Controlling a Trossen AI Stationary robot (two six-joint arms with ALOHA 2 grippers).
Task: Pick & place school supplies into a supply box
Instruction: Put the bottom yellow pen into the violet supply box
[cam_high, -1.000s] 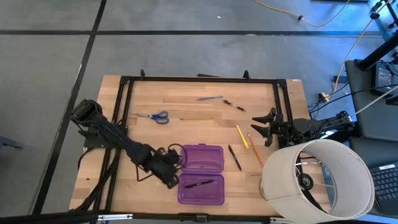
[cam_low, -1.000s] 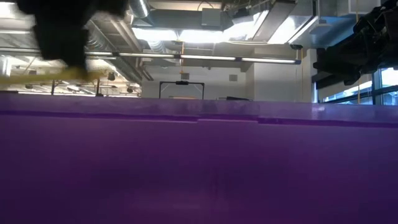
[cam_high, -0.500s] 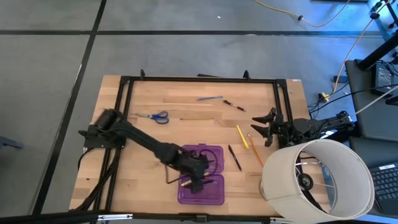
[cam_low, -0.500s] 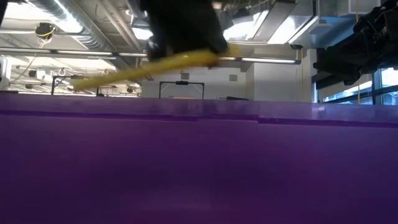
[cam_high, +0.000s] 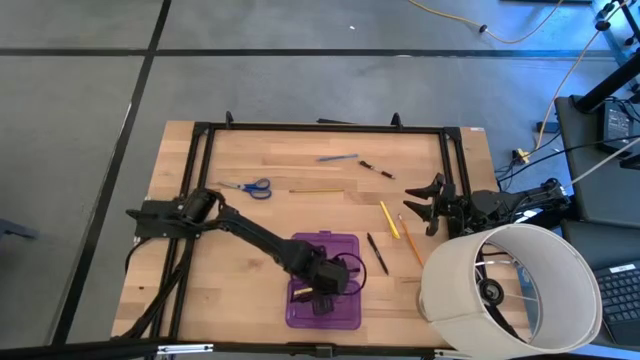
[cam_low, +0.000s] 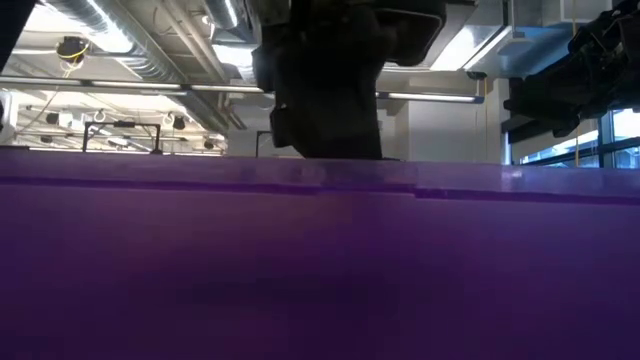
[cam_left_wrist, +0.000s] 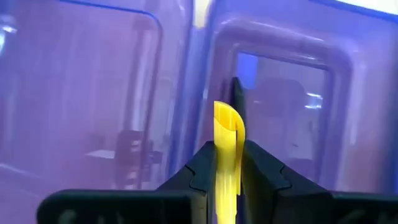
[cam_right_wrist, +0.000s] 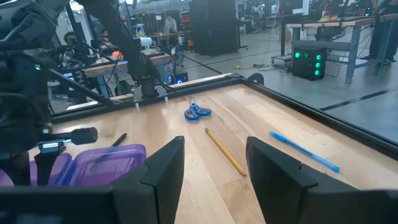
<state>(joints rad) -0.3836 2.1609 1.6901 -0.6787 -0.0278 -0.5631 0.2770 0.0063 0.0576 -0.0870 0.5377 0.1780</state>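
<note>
The purple supply box (cam_high: 335, 250) lies open on the table, its wall (cam_low: 320, 270) filling the low view. My left gripper (cam_high: 320, 295) hangs over the box's near half, shut on a yellow pencil (cam_left_wrist: 227, 140). The gripper's dark body (cam_low: 330, 90) shows just above the wall. My right gripper (cam_high: 425, 205) waits open at the table's right side. Scissors (cam_high: 255, 187), a thin pencil (cam_high: 318, 191), a blue pen (cam_high: 338, 157), two black pens (cam_high: 377, 170) (cam_high: 377, 253) and two yellow pencils (cam_high: 389, 219) (cam_high: 410, 238) lie flat on the wood. My left gripper pinches the yellow pencil's shaft (cam_left_wrist: 226, 155) between its two fingers (cam_left_wrist: 199, 171). The fingers slant steeply down from above and lie across the pencil. One short yellow end (cam_high: 298, 292) sticks out toward the table's left. Whether the pencil touches the box floor, I cannot tell.
A large white cylinder (cam_high: 510, 285) lies at the table's near right corner, close to my right arm. A black frame (cam_high: 320, 128) runs round the table's far and side edges. Bare wood lies left of the box.
My left gripper has carried the yellow pencil toward the table's right, from beside the box's left edge to over its near half. It has sunk and rolled about its own axis. The pencil, seen above the box wall half a second ago, is now hidden in the low view.
</note>
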